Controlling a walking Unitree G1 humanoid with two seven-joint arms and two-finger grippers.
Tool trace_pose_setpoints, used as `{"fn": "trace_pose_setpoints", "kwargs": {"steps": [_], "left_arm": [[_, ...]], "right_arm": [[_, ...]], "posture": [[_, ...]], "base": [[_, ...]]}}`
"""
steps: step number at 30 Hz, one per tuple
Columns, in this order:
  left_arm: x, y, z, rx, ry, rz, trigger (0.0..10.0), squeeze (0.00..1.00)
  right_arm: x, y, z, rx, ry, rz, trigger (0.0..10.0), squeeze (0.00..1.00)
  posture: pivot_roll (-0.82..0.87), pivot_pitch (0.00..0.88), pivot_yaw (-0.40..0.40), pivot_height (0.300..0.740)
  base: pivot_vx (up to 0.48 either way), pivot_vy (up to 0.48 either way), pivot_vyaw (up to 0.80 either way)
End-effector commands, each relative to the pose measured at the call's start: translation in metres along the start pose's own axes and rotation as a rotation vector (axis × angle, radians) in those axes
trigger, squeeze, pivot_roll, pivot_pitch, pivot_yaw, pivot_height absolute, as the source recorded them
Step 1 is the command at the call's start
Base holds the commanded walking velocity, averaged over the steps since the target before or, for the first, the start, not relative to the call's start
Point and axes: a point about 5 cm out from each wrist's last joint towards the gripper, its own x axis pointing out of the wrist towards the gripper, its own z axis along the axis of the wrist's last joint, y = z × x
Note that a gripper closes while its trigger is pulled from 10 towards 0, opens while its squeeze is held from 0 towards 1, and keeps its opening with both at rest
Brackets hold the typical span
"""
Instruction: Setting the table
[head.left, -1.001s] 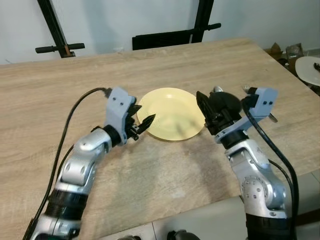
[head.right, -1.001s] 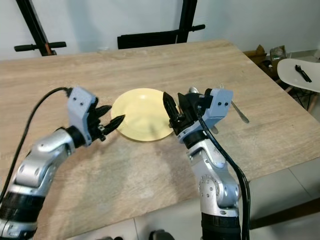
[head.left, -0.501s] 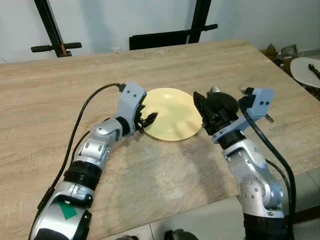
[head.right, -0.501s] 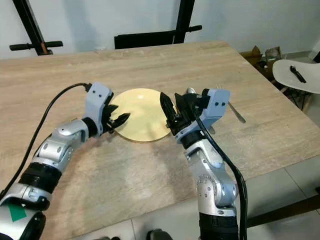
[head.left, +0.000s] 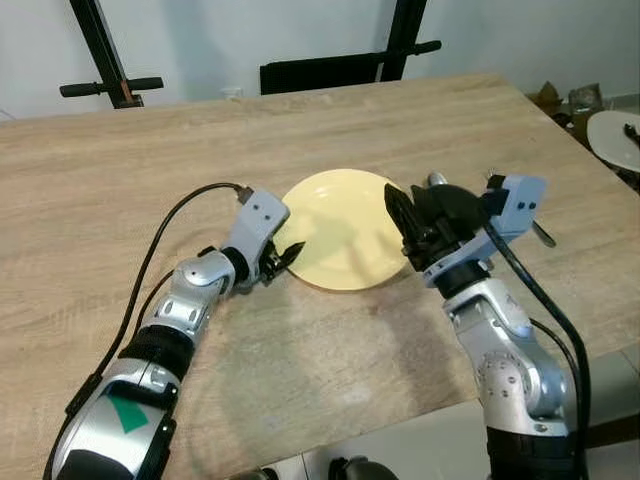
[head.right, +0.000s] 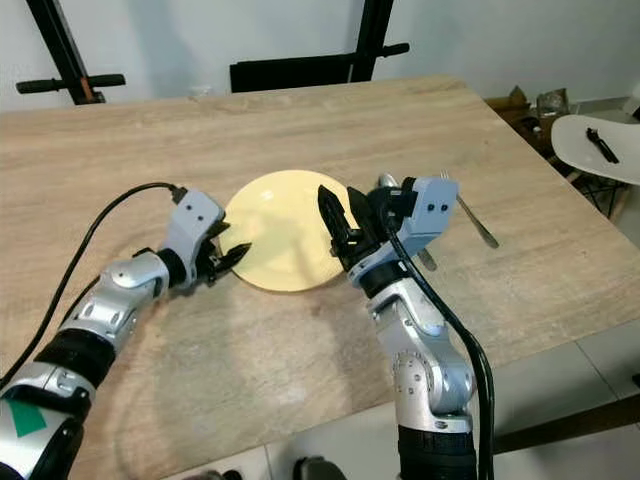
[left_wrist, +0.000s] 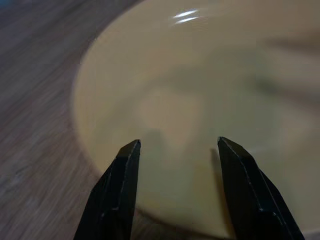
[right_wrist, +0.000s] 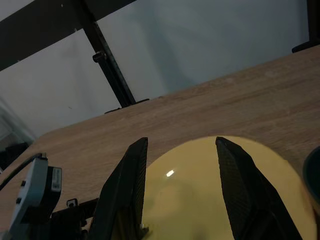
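On the wooden table (head.left: 120, 180) a yellow plate (head.left: 345, 240) lies between the two claws, the right gripper (head.left: 408, 222) spread open and empty over its right edge, the left gripper (head.left: 285, 256) open and empty at its left rim.

Bare table (head.left: 330, 370) left of plate (head.left: 345, 235)

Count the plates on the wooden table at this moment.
1: a yellow plate on the wooden table, between the left gripper at its rim and the right gripper. The right arm may hide something behind it.
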Motion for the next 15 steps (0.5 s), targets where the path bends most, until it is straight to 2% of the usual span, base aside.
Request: {"fn": "trace_pose_setpoints", "kwargs": {"steps": [1, 2, 4, 5, 6, 7, 8, 10, 12, 14, 15], "left_arm": [[-0.005, -0.008, -0.021, 0.071, 0.115, -0.081, 10.0, 0.0], [-0.005, -0.008, -0.021, 0.071, 0.115, -0.081, 10.0, 0.0], [-0.013, -0.01, -0.032, 0.145, 0.171, -0.133, 10.0, 0.0], [-0.013, -0.01, -0.032, 0.145, 0.171, -0.133, 10.0, 0.0], [-0.017, -0.012, -0.036, 0.144, 0.178, -0.156, 10.0, 0.0], [-0.028, -0.012, -0.042, 0.15, 0.177, -0.167, 10.0, 0.0], [-0.028, -0.012, -0.042, 0.15, 0.177, -0.167, 10.0, 0.0], [-0.037, -0.012, -0.048, 0.145, 0.191, -0.166, 10.0, 0.0], [-0.052, -0.014, -0.059, 0.133, 0.214, -0.14, 10.0, 0.0], [-0.052, -0.014, -0.059, 0.133, 0.214, -0.14, 10.0, 0.0], [-0.061, -0.016, -0.065, 0.115, 0.225, -0.113, 10.0, 0.0]], "right_arm": [[-0.002, 0.001, 0.001, -0.003, 0.005, 0.007, 10.0, 0.0], [-0.002, 0.001, 0.001, -0.003, 0.005, 0.007, 10.0, 0.0], [-0.002, 0.001, 0.001, -0.004, 0.006, 0.008, 10.0, 0.0], [-0.002, 0.001, 0.001, -0.004, 0.006, 0.008, 10.0, 0.0], [-0.002, 0.001, 0.001, -0.003, 0.007, 0.009, 10.0, 0.0], [-0.002, 0.002, 0.0, 0.0, 0.008, 0.012, 10.0, 0.0], [-0.002, 0.002, 0.0, 0.0, 0.008, 0.012, 10.0, 0.0], [-0.002, 0.003, -0.001, 0.005, 0.012, 0.019, 10.0, 0.0], [-0.002, 0.007, -0.003, 0.018, 0.028, 0.051, 10.0, 0.0], [-0.002, 0.007, -0.003, 0.018, 0.028, 0.051, 10.0, 0.0], [-0.002, 0.011, -0.006, 0.033, 0.048, 0.089, 10.0, 0.0]], "posture": [[-0.11, 0.072, 0.006, 0.74], [-0.11, 0.072, 0.006, 0.74], [-0.1, 0.069, 0.013, 0.74], [-0.1, 0.069, 0.013, 0.74], [-0.1, 0.069, 0.013, 0.74], [-0.1, 0.069, 0.019, 0.74], [-0.1, 0.069, 0.019, 0.74], [-0.09, 0.07, 0.018, 0.74], [-0.08, 0.07, 0.016, 0.74], [-0.08, 0.07, 0.016, 0.74], [-0.08, 0.069, 0.014, 0.74]], "base": [[0.0, 0.0, 0.0], [0.0, 0.0, 0.0], [0.0, 0.0, 0.0], [0.0, 0.0, 0.0], [0.0, 0.0, 0.0], [0.0, 0.0, 0.0], [0.0, 0.0, 0.0], [0.0, 0.0, 0.0], [0.0, 0.0, 0.0], [0.0, 0.0, 0.0], [0.0, 0.0, 0.0]]}}
